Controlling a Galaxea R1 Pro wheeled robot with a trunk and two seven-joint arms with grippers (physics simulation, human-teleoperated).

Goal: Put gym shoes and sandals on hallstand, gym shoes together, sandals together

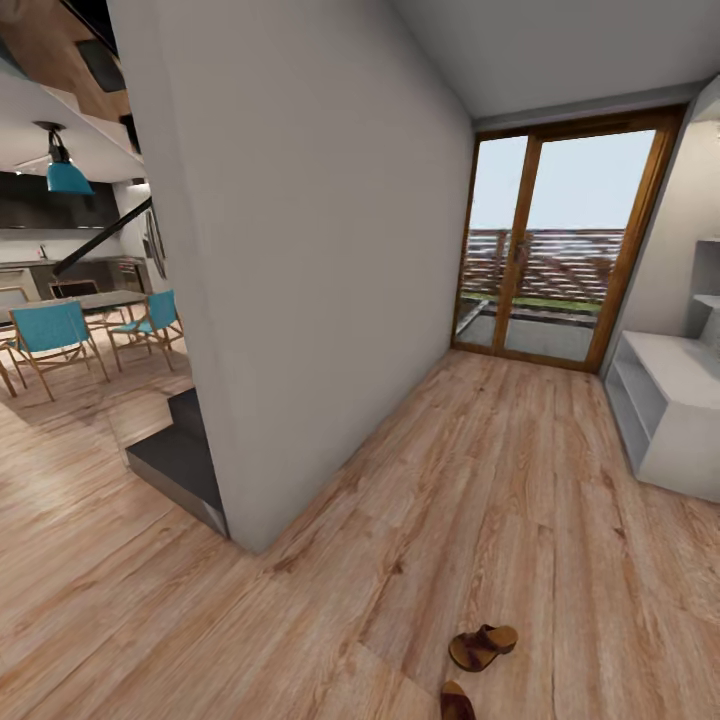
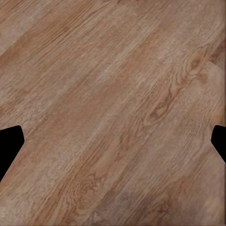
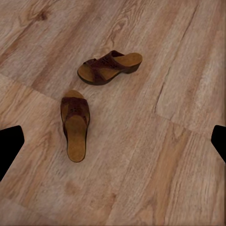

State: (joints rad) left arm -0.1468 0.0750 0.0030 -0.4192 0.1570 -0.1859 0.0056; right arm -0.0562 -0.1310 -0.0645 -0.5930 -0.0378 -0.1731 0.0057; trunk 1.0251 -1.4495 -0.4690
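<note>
Two dark brown sandals lie on the wood-plank corridor floor (image 1: 520, 480) close in front of me, one (image 1: 482, 645) lying crosswise and the other (image 1: 457, 702) cut off by the picture's lower edge. The right wrist view looks down on both sandals, one (image 3: 110, 67) farther off and one (image 3: 75, 125) nearer. My right gripper (image 3: 113, 146) hangs open above the floor beside them, touching neither. My left gripper (image 2: 113, 146) is open over bare planks. The pale grey hallstand (image 1: 665, 400) stands against the right wall farther down the corridor. The gym shoes are out of view.
A white wall (image 1: 300, 250) juts out on the left, with a dark step (image 1: 180, 460) at its foot. Beyond it are blue chairs (image 1: 55, 335) and a dining table. A wood-framed glass door (image 1: 555, 240) closes the corridor's far end.
</note>
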